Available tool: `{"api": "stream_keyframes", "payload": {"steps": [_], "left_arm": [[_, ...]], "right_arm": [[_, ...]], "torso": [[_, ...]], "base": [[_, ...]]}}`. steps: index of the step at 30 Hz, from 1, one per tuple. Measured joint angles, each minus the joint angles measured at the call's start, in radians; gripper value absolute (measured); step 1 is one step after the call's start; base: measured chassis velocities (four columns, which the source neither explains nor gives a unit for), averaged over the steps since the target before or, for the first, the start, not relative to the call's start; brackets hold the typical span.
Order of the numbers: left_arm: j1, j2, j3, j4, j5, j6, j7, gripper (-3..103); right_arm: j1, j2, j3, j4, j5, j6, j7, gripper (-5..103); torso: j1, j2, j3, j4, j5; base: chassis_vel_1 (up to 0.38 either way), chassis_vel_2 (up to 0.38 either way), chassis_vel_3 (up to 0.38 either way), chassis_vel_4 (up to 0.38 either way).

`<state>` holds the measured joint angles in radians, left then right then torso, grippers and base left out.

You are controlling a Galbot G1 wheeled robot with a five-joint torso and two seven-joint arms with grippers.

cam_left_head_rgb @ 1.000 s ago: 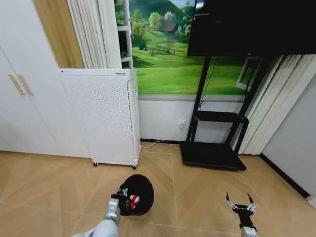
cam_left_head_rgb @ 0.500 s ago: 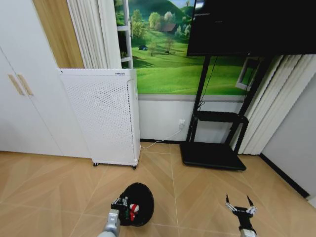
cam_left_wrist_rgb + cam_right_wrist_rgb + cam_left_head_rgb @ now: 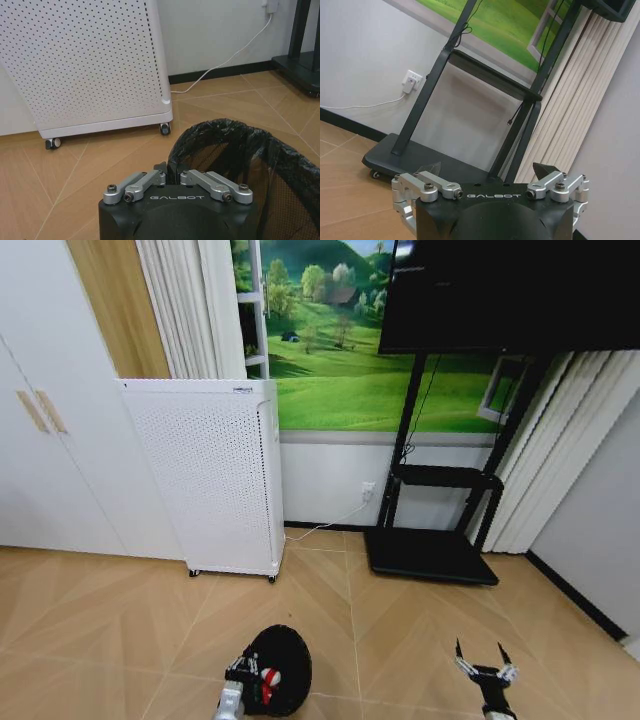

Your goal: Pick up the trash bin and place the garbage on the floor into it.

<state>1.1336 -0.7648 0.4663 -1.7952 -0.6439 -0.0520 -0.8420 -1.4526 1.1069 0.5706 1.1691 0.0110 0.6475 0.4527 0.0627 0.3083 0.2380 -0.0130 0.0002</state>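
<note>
Low in the head view: the small round black wire-mesh trash bin (image 3: 277,668) sits just ahead of the robot, red-and-white litter (image 3: 268,678) showing at its mouth.
Left claw, head view: the left claw (image 3: 242,671) is at the bin's near rim.
Right claw, head view: the right claw (image 3: 482,670) hangs apart to the right over bare floor, fingers spread wide, holding nothing.
Left wrist view: the claw's fingers (image 3: 161,177) are drawn narrow, pinching the bin's rim (image 3: 220,131) where a black liner bag folds over it.
Right wrist view: the black fingertips (image 3: 547,171) stand far apart; beyond them, the black TV stand (image 3: 470,117).
Handling: the bin looks light and fairly stiff; the rim is the sensible hold, though the liner may slip.
Floor: smooth tan tile (image 3: 110,610).
Room: a white perforated appliance on casters (image 3: 208,480) stands behind the bin, curtains (image 3: 560,440) at right.
</note>
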Motion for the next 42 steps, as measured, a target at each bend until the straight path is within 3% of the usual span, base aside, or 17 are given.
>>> {"api": "stream_keyframes", "payload": {"steps": [8,22,24,26,27,29,34,35,42], "left_arm": [[-0.004,-0.003,0.017,-0.005,-0.001,-0.002,-0.011,7],[0.103,0.063,-0.036,-0.055,-0.002,-0.005,-0.045,4],[0.089,0.069,-0.042,-0.031,-0.004,-0.017,-0.044,13],[0.079,0.069,-0.043,-0.026,-0.008,-0.02,-0.046,13],[0.067,0.07,-0.038,-0.026,-0.015,-0.022,-0.047,24],[0.062,0.073,-0.035,-0.029,-0.019,-0.022,-0.046,24],[0.062,0.084,-0.031,-0.045,-0.021,-0.02,-0.043,45],[0.062,0.084,-0.031,-0.045,-0.021,-0.02,-0.043,45],[0.091,0.108,-0.037,-0.059,0.008,-0.021,-0.023,78]], "right_arm": [[0.017,-0.004,-0.01,-0.021,0.003,0.006,0.0,100],[0.033,0.009,-0.019,-0.044,0.002,0.005,0.003,100],[0.03,0.022,-0.021,-0.049,-0.002,0.008,0.003,100],[0.029,0.028,-0.021,-0.049,-0.005,0.008,0.003,100],[0.029,0.033,-0.021,-0.049,-0.007,0.009,0.003,100],[0.028,0.034,-0.02,-0.049,-0.008,0.009,0.003,100],[0.022,0.037,-0.016,-0.037,-0.011,0.009,0.006,100],[0.022,0.037,-0.016,-0.037,-0.011,0.009,0.006,100],[-0.002,0.061,-0.003,-0.001,-0.039,0.008,0.012,100]], "torso": [[0.0,0.0,0.0,0.0,-0.0002],[0.0,0.0,0.0,0.0002,-0.0003],[0.0,0.0,0.0,0.0,-0.0004],[0.0,0.0,0.0,-0.0003,-0.0002],[0.0,0.0,0.0,-0.0002,-0.0002],[0.0,0.0,0.0,-0.0001,-0.0004],[0.0,0.0,0.0,0.0,-0.0003],[0.0,0.0,0.0,0.0,-0.0003],[0.0,0.0,0.0,0.0001,-0.0001]], "base": [[0.0,0.0,0.0,0.0],[0.0,0.0,0.0,0.0],[0.0,0.0,0.0,0.0],[0.0,0.0,0.0,0.0],[0.0,0.0,0.0,0.0],[0.0,0.0,0.0,0.0],[0.0,0.0,0.0,0.0],[0.0,0.0,0.0,0.0],[0.0,0.0,0.0,0.0]]}}
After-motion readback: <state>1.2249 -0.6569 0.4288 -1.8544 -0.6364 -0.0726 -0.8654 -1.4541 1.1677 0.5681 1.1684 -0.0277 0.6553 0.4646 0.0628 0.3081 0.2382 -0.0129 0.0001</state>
